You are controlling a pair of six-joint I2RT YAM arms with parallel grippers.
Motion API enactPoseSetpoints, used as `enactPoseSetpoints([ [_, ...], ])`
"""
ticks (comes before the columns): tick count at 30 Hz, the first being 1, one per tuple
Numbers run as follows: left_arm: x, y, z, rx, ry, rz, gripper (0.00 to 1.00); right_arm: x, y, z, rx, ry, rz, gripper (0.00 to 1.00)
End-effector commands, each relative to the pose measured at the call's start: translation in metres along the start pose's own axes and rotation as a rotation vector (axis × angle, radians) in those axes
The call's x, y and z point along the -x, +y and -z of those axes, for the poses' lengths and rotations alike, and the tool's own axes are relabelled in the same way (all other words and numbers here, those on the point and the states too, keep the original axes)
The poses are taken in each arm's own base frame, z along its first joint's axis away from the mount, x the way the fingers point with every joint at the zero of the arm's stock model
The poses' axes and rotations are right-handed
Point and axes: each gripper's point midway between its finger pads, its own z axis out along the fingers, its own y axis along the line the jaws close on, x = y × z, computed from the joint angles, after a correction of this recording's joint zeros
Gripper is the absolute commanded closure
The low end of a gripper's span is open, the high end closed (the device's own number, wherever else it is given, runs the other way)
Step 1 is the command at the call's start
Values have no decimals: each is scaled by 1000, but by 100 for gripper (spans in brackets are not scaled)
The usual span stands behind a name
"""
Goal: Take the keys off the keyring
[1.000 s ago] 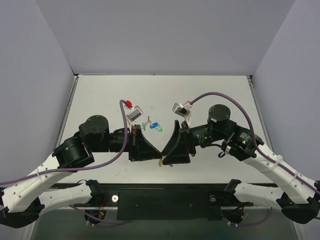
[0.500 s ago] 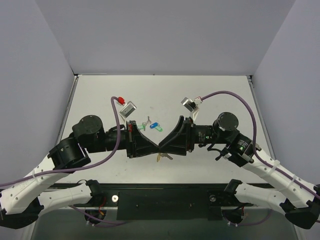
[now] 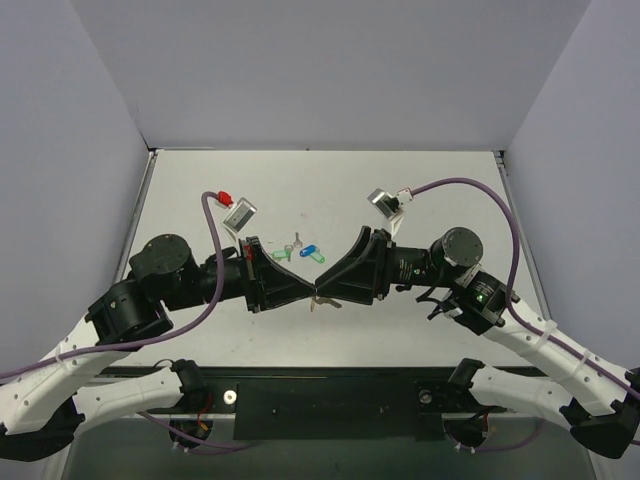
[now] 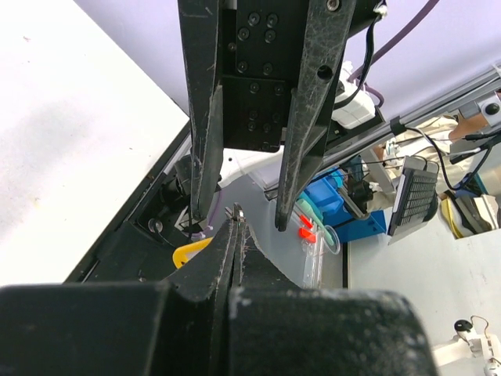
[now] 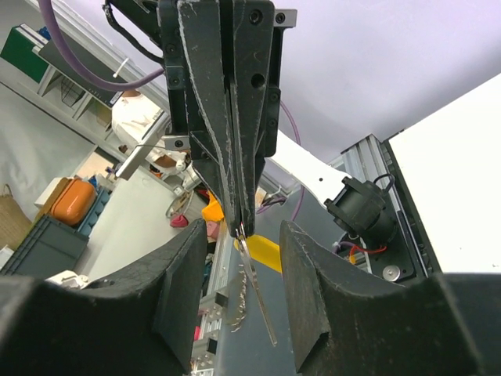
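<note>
My left gripper (image 3: pixel 305 292) is shut on the thin metal ring of the keyring, held high above the table. In the left wrist view the ring (image 4: pixel 236 212) pokes out of the closed tips (image 4: pixel 234 227), with the yellow tag (image 4: pixel 192 252) below. In the right wrist view two silver keys (image 5: pixel 256 294) hang from the ring beside the yellow tag (image 5: pixel 264 253). My right gripper (image 3: pixel 328 292) is open; its fingers (image 5: pixel 188 290) stand on either side of the left gripper's tips and the hanging keys without touching them.
A green key tag (image 3: pixel 281 254) and a blue key tag (image 3: pixel 311 254) lie on the white table just behind the grippers. The table's black front edge (image 3: pixel 330 375) is below.
Both grippers have tilted a little and are still nearly level, tip to tip. The keyring has come up a little with the left gripper. Both arms have drawn back outward.
</note>
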Motion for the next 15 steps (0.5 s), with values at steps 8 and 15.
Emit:
enactPoseSetpoints([
  [8,23,-16,5,-43,-106,-18,100,12,16,4,69,-71,44,69],
  [15,24,-16,6,-45,-120,-13,100,13,18,3,75,-72,41,77],
])
